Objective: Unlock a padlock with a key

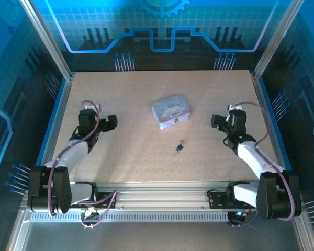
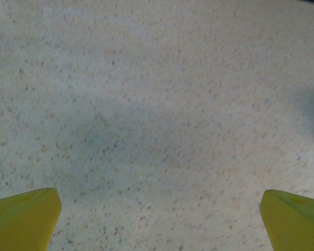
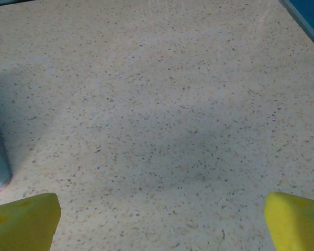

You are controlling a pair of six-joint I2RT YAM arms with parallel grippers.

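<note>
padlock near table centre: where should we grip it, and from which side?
Pinch the padlock across its dark body, coming straight down from above. It lies flat on the table, so only its side edges can be gripped. Leave the thin brass-coloured end on its near side free; it is too small to tell what that is. The open right gripper looks nearer.
</note>
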